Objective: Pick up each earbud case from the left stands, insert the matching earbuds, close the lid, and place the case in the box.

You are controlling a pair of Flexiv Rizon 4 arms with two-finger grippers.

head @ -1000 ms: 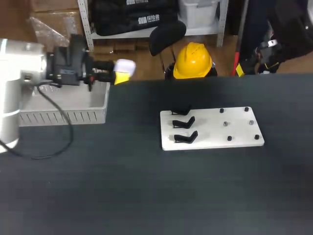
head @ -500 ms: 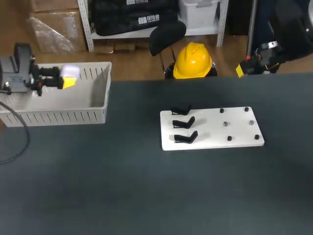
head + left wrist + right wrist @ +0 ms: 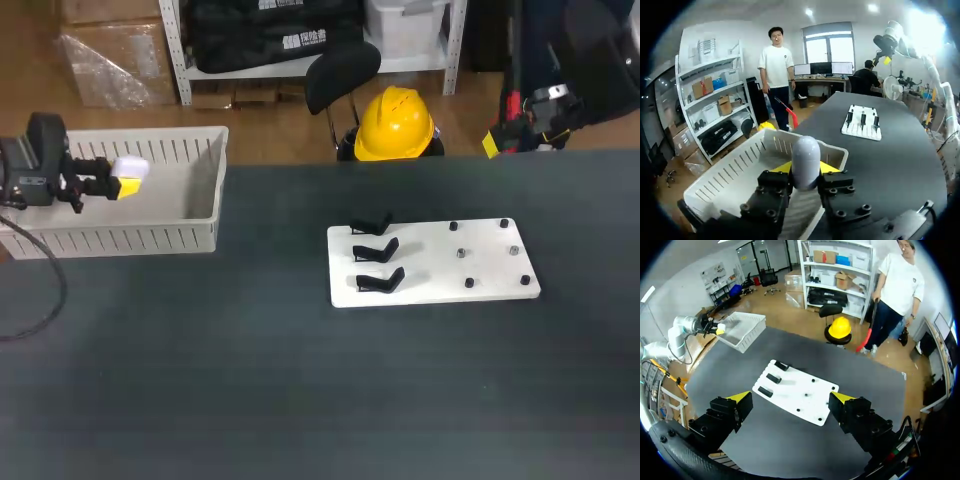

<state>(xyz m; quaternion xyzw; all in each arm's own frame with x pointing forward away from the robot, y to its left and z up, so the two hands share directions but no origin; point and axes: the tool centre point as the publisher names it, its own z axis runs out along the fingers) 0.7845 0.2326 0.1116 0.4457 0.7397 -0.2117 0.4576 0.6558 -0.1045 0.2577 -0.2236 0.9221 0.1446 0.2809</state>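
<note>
A closed white earbud case [image 3: 805,161] stands upright between the yellow-tipped fingers of my left gripper [image 3: 805,170], which is shut on it. In the head view that gripper [image 3: 127,181] holds the case [image 3: 132,166] over the inside of the white slatted box [image 3: 150,238] at the table's far left. The white board [image 3: 440,285] right of the table's middle carries three black stands [image 3: 376,250], all empty. My right gripper [image 3: 790,401] hangs high at the table's far edge with its fingers wide apart and nothing between them.
Several small black pegs [image 3: 468,283] stick up from the board's right half. My right arm [image 3: 545,105] is at the far right corner. A black cable [image 3: 40,315] loops onto the table at the left edge.
My left arm has swung left with the case, from beyond the box's right end to above the box's inside. The right arm has hardly moved.
</note>
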